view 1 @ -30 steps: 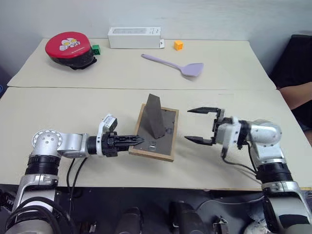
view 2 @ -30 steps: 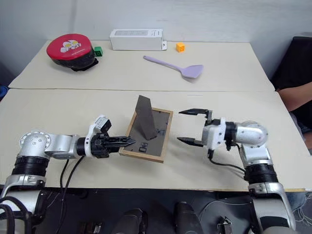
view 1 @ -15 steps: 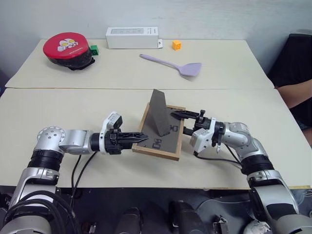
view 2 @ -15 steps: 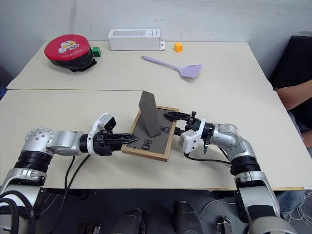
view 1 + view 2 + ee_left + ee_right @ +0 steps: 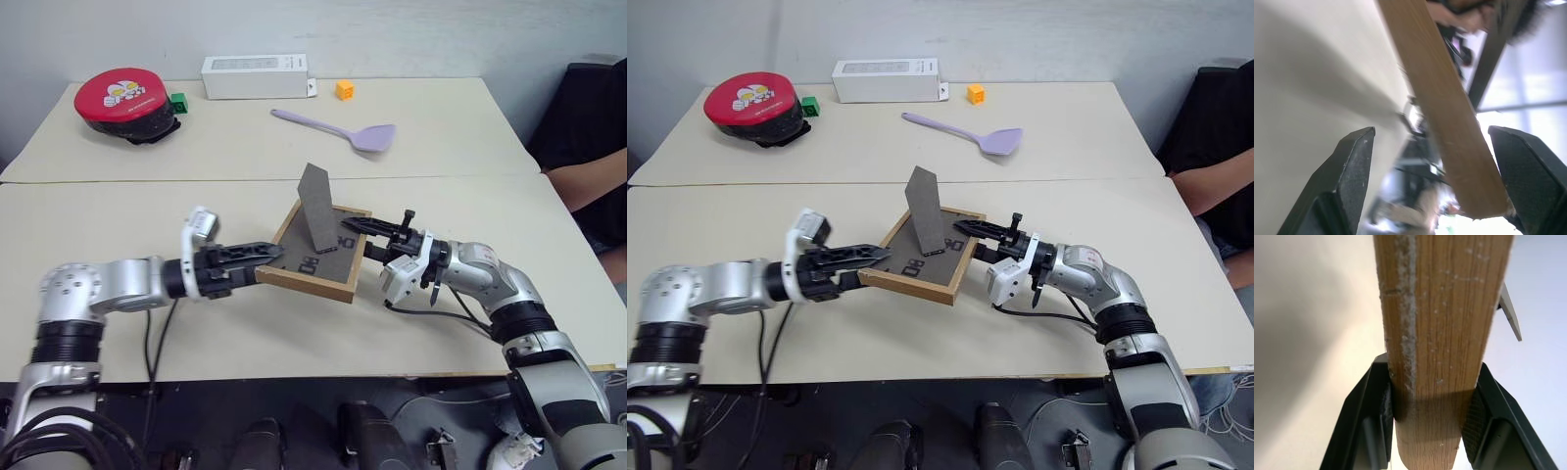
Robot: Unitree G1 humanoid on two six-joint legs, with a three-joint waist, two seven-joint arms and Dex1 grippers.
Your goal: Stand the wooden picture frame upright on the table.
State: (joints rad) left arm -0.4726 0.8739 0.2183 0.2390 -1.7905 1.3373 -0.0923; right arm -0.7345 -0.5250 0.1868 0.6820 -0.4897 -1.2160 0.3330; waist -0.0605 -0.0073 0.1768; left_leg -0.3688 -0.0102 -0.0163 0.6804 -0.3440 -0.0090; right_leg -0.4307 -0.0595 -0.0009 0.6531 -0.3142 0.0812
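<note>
Now the right hand has clamped the picture frame's right edge near the desk's front while the left hand has sprung open, so the righting passes over.

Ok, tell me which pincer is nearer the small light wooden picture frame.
Right. The right pincer is clamped on the small light wooden picture frame's right border. The left pincer is open, fingers straddling the left border without gripping.

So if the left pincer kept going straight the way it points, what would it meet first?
Probably the near left edge of the wooden picture frame: the open left pincer already straddles it.
</note>
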